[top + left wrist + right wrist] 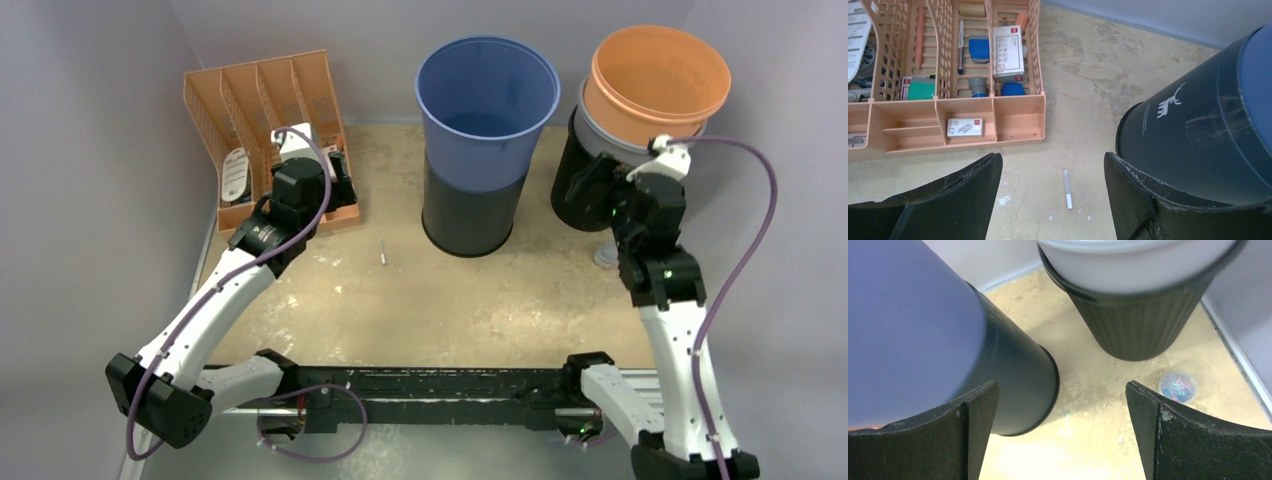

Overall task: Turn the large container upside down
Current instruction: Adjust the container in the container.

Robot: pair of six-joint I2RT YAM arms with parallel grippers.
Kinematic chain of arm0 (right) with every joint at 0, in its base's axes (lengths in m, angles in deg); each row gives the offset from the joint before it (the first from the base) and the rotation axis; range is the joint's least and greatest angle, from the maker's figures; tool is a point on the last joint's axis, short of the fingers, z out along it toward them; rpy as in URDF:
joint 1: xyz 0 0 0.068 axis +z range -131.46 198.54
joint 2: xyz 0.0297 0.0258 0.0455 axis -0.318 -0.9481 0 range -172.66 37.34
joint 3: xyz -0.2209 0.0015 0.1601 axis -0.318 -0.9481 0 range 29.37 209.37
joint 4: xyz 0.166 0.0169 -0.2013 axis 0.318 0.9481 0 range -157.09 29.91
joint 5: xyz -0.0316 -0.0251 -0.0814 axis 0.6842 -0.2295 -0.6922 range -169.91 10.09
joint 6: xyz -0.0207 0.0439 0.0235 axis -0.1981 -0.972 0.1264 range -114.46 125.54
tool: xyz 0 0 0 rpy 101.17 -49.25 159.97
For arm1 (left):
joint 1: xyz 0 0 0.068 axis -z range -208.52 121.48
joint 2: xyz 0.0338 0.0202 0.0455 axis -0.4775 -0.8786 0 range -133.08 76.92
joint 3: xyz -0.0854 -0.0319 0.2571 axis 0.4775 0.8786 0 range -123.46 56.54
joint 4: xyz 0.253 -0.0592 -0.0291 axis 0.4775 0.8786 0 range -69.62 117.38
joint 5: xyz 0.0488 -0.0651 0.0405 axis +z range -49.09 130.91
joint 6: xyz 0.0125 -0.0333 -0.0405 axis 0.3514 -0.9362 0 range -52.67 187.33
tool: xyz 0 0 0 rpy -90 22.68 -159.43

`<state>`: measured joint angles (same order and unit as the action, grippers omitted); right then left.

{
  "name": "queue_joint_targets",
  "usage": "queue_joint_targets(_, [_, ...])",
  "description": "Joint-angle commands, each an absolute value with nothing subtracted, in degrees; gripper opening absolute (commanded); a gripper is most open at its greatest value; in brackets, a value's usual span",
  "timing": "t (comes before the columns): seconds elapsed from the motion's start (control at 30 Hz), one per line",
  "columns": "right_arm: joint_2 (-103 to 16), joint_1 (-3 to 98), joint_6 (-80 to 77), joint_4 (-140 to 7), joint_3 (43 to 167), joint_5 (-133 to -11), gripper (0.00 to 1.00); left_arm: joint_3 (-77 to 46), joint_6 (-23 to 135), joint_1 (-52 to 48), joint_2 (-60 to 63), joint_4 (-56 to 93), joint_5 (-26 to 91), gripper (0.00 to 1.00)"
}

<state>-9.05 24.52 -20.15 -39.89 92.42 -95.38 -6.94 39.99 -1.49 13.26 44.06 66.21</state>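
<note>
While the left gripper (1053,167) and right gripper (1062,390) gape empty, reaching seems the step; next, the right one must rise to the orange bucket on the stacked bins.

organizer (212,108) far left | pen (381,250) between it and large container (487,130) | stacked bins (650,95) right

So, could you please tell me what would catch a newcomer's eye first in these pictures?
A tall container, blue above and dark below, stands mouth up at the back centre. To its right an orange bucket tops a stack of bins, and a peach organiser sits back left. The left tool and right tool are open, holding nothing.
</note>
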Motion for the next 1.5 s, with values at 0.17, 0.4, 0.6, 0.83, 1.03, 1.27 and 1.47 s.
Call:
queue_joint_targets(0.17, [-19.28, 24.43, -12.2, -28.3, 120.2, -88.98, 1.0, -17.7, 40.0, -1.36, 13.64, 45.06, 64.64, 0.75])
queue_joint_targets(0.4, [-31.82, 24.46, -13.82, -20.14, 143.71, -83.84, 0.98, -18.98, 38.34, -1.34, 12.9, 45.51, 62.37, 0.75])
queue_joint_targets(0.6, [-44.56, 24.44, -19.21, -16.74, 159.61, -77.16, 0.93, -17.8, 37.58, -1.36, 13.46, 45.34, 61.95, 0.75])
queue_joint_targets(0.83, [-49.41, 24.53, -21.05, -21.07, 158.96, -73.38, 0.89, -15.53, 37.5, -1.36, 14.92, 45.19, 62.57, 0.75])
queue_joint_targets(1.03, [-53.18, 24.52, -21.42, -22.96, 157.45, -71.79, 0.84, -13.86, 37.52, -1.36, 15.34, 44.66, 62.79, 0.75])
queue_joint_targets(1.27, [-56.19, 24.69, -21.29, -22.88, 156.89, -71.12, 0.77, -11.88, 37.5, -1.36, 16.45, 44.85, 63.01, 0.75])
queue_joint_targets(1.47, [-57.75, 24.7, -21.33, -22.25, 157.81, -71.85, 0.63, -10.37, 37.44, -1.35, 17.5, 45.08, 63.14, 0.75])
